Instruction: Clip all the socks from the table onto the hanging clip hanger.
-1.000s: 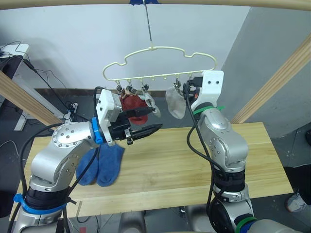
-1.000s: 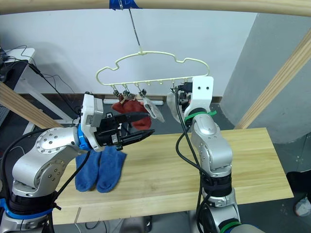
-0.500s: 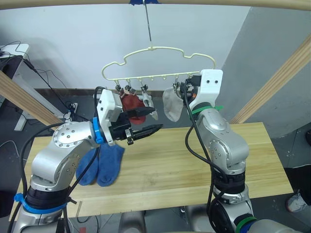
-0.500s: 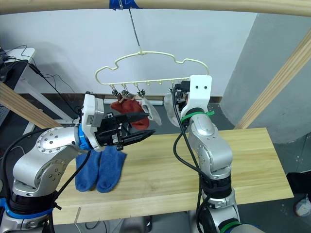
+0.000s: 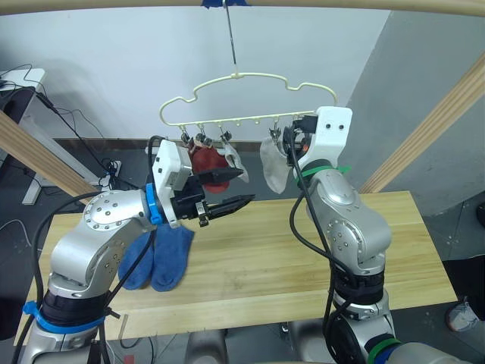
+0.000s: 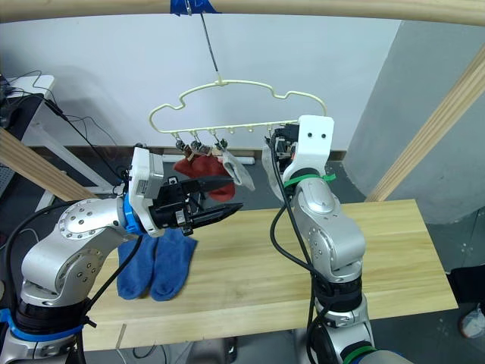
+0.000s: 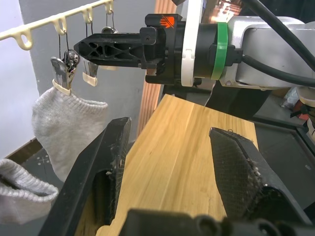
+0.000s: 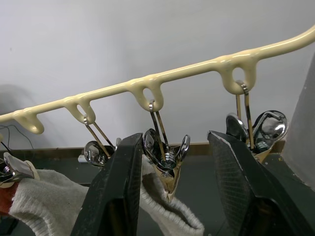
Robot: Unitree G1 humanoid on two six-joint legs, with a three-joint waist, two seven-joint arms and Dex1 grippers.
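Observation:
The cream clip hanger (image 5: 250, 78) hangs from a wooden pole. Two rust red socks (image 5: 203, 161) and a light grey sock (image 5: 234, 158) hang from its left clips. Another grey sock (image 5: 273, 165) hangs from a clip (image 8: 166, 162) further right. My right gripper (image 8: 175, 138) is open, its fingers (image 8: 115, 196) on either side of that clip. It also shows from the side (image 7: 101, 49) in the left wrist view. My left gripper (image 5: 247, 186) is open and empty, held in the air in front of the clipped socks. Two blue socks (image 5: 155, 258) lie on the table (image 5: 258, 258) at its left end.
A round wooden pole (image 5: 318, 4) spans the top, and slanted poles stand at the left (image 5: 38, 155) and right (image 5: 432, 129). A white desk (image 5: 23, 83) and cables (image 5: 83, 144) are at the back left, behind the table.
The hanger and the right grey sock swayed slightly left and back, along with my right gripper. My left arm has barely moved.

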